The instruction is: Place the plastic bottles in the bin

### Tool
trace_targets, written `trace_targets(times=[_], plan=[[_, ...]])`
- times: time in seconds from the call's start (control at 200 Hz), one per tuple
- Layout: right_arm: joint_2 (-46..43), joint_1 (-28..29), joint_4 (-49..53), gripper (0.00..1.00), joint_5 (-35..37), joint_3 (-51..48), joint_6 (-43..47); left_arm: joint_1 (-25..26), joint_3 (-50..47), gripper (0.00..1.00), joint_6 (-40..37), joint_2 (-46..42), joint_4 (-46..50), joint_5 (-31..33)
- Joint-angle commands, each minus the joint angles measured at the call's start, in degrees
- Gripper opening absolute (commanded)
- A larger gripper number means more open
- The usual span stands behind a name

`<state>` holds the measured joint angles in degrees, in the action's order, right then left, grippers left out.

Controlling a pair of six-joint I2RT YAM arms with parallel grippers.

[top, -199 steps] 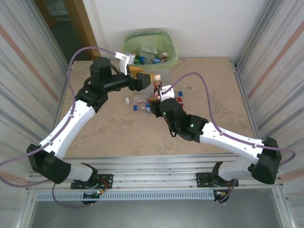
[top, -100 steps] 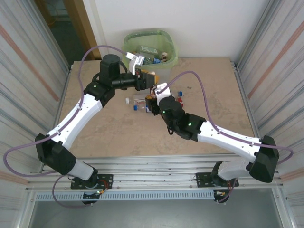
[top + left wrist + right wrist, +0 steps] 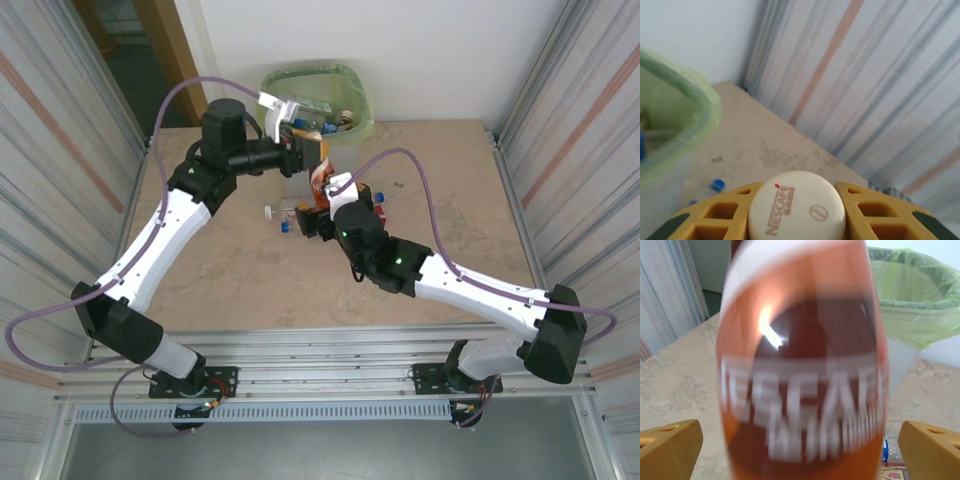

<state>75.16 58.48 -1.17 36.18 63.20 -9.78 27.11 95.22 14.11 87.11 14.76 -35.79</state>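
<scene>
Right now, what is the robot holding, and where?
The jaws of the left arm pinch the brown plastic Nescafe bottle by its white cap end. The jaws of the right arm stand open.

Table [image 3: 230, 280] near-left, far-right bare; right arm [image 3: 440, 280] crosses centre; bottles [image 3: 290, 215] clustered mid-table beside it.

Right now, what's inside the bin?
A few crushed plastic bottles lie in the green-lined bin, some with blue on them. The left arm's wrist covers the bin's near left part, so what lies there, or deeper down, cannot be seen.
</scene>
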Motion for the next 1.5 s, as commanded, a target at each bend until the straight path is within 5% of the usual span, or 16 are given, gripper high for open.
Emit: trace_targets(times=[0.0, 0.245, 0.586, 1.338, 1.438, 1.498], plan=[[-4.0, -0.2, 0.4, 0.98, 2.1, -0.6, -1.9, -2.0, 7.5, 0.13, -6.0, 1.4, 2.4, 6.7], [-7.5, -0.3, 5.6, 0.98, 5.9, -1.9, -6.4, -5.3, 23.6, 0.11, -12.4, 11.1, 3.5, 17.1], [-8.1, -0.5, 11.9, 0.98, 8.6, -2.6, -13.7, -11.1, 51.3, 0.1, -12.7, 31.7, 9.8, 18.6], [-8.1, -4.8, 19.9, 0.98, 8.3, -2.6, -23.4, -12.8, 52.2, 0.17, -13.0, 41.3, 15.7, 10.2], [-7.6, -6.5, 22.0, 0.98, 7.7, -1.5, -25.0, -13.1, 52.4, 0.25, -12.0, 42.5, 15.6, 9.0], [-7.0, -8.5, 24.9, 0.98, 6.1, -0.1, -26.9, -13.1, 52.4, 0.42, -11.8, 43.0, 15.2, 9.0]])
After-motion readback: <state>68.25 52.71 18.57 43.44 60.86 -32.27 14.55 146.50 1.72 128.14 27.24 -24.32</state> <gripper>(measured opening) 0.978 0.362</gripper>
